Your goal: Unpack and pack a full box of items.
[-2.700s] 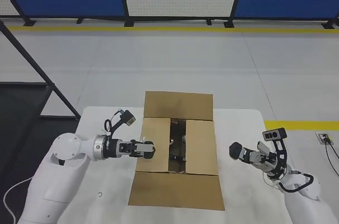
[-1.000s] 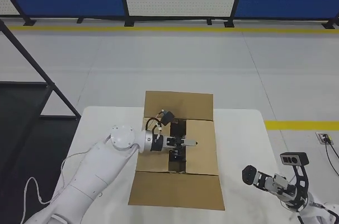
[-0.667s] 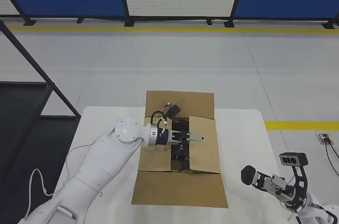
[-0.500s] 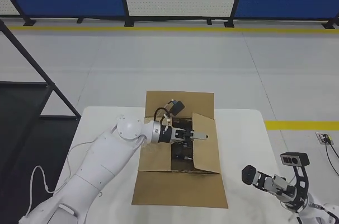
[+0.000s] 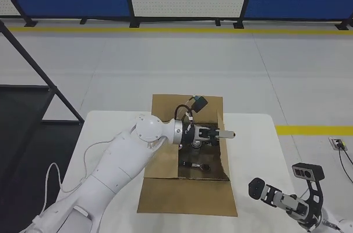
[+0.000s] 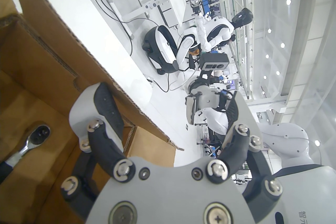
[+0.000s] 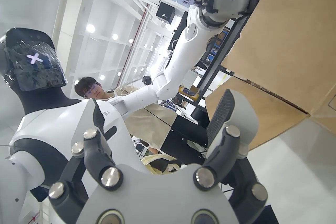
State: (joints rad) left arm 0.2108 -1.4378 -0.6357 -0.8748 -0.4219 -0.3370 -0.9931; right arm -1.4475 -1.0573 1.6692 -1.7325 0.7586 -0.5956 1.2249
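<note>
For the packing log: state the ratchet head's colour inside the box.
The ratchet head is shiny silver metal, clearest in the left wrist view.

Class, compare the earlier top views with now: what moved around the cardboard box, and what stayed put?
The left gripper crossed from the left side of the box and pushed the right flap up nearly upright, baring a wrench inside. The right gripper drew back toward the near edge of the table. Both are open, holding nothing. The box stayed put.
</note>
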